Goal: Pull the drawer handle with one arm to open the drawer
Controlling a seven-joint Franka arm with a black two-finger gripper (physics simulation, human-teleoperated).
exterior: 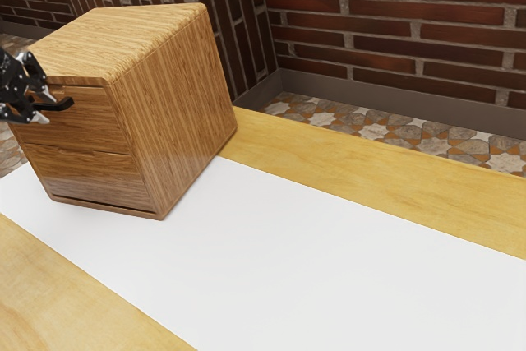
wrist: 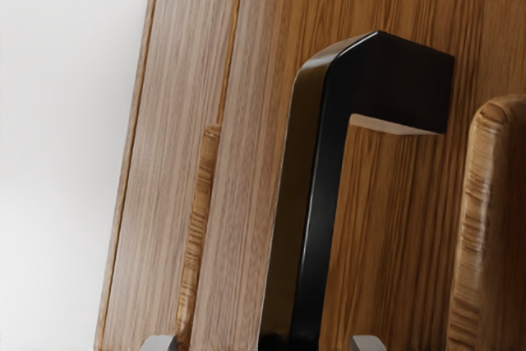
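The end effector (exterior: 49, 111) straddled the black drawer handle (wrist: 320, 203), apparently unclenched and clear of it, placed to grip before pulling.

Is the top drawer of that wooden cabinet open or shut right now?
Shut, it seems: the top drawer has its front flush with the drawer below, with no gap showing.

Bench (exterior: 386, 178): open across the exterior view's right. Obstacle: cabinet (exterior: 140, 104), at its left. Handle (wrist: 316, 203) stands proud of drawer front (wrist: 246, 121), gap behind.
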